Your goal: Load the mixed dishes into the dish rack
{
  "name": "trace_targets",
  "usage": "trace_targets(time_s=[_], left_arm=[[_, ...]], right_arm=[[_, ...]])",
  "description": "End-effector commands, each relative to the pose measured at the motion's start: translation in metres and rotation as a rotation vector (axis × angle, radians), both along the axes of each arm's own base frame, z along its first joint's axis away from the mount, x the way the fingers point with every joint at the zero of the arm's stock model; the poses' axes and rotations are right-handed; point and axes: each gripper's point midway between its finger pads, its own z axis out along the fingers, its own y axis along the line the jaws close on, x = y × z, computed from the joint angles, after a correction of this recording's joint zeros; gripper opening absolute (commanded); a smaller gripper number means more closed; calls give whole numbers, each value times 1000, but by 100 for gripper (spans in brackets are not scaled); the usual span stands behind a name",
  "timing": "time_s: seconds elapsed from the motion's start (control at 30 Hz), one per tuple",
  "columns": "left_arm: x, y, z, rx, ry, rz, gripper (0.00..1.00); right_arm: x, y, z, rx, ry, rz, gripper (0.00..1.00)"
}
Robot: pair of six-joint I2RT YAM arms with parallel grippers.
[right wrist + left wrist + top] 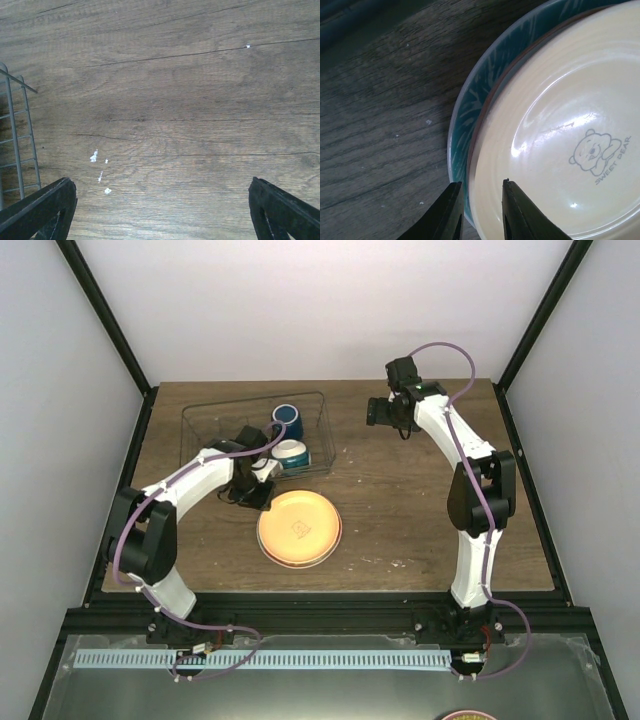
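We are judging the job as about half done. The dark blue mug [287, 420] and the small white-and-teal bowl [290, 453] are sitting inside the wire dish rack [213, 433], close together at its right end, and the rest of the rack is showing no dishes. The orange-yellow plate [299, 529] is lying on the wooden table [410, 515] just in front of the rack. It is stacked on the teal-green plate [470, 100], whose rim is peeking out beneath it, and both are waiting to be loaded. The left gripper [480, 210] is reaching over the stack's edge with its fingers narrowly apart, one on either side of the rim. We are unable to tell whether they are pinching it. The right gripper [160, 215] is hovering over bare table beside the rack, its fingers spread wide and holding nothing.
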Motion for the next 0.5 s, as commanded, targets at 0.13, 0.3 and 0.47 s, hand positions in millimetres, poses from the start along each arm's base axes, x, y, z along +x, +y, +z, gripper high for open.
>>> trace_targets(time_s=[0.13, 0.3, 0.47], left_arm=[[3, 7, -4, 43, -8, 6, 23], [7, 5, -8, 40, -5, 5, 23], [9, 3, -17, 44, 15, 4, 23]], right_arm=[[1, 3, 5, 7, -18, 13, 95], [-1, 3, 1, 7, -10, 14, 95], [-2, 3, -2, 11, -5, 16, 95]])
